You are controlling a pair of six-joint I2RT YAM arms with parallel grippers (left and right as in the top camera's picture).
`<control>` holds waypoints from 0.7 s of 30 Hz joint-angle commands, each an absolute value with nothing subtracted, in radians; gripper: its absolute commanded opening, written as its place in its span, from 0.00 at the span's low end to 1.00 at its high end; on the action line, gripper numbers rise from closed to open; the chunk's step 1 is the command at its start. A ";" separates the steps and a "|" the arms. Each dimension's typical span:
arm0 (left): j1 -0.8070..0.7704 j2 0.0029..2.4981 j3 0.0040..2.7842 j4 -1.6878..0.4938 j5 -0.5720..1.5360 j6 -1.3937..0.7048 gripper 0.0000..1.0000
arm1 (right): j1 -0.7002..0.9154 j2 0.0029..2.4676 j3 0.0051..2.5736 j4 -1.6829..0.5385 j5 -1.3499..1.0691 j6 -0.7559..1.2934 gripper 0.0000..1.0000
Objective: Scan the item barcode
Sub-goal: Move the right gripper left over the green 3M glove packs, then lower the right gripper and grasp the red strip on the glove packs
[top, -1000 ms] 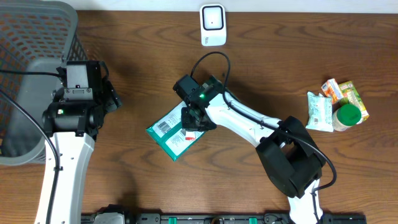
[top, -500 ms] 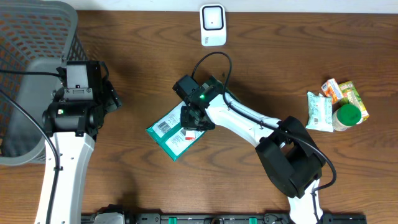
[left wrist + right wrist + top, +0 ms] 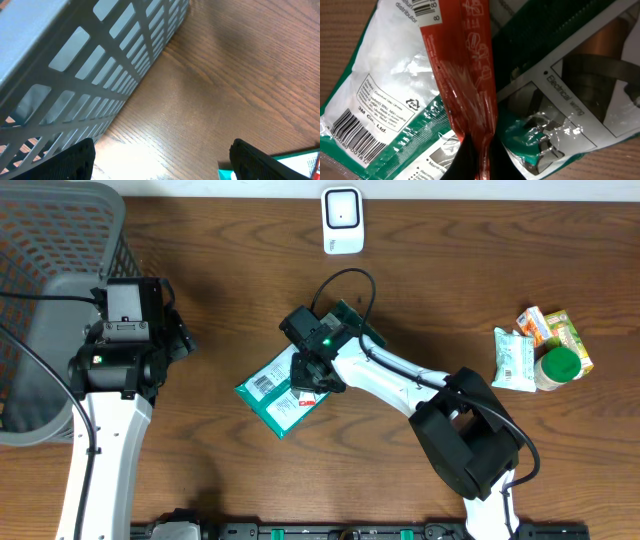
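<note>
Seen from above, a green and white package is lying flat just off the table's centre, toward 8 o'clock, its barcode facing up. The right gripper is reaching over the package's 3 o'clock edge, its fingers clenched on a separate red packet. The scanner is sitting at 12 o'clock, well apart. The left gripper is hanging spread wide, grasping nothing, beside the basket at 9 o'clock. Snacks are lying at 3 o'clock.
</note>
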State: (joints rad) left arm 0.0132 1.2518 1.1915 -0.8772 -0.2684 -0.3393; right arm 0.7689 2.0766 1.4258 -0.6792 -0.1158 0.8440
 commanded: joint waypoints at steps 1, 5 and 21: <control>0.019 1.248 1.202 -0.878 -0.281 -0.331 0.87 | 0.776 2.069 1.411 -0.692 -0.104 0.773 0.01; 0.019 1.248 1.202 -0.878 -0.281 -0.331 0.87 | 0.760 2.006 1.444 -0.722 -0.046 0.646 0.01; 0.019 1.249 1.202 -0.878 -0.281 -0.331 0.87 | 0.793 1.925 1.423 -0.767 0.501 0.175 0.01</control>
State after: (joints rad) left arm 0.0132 1.2518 1.1915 -0.8772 -0.2684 -0.3393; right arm 0.7712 1.9129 1.4303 -0.7685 0.2699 0.2398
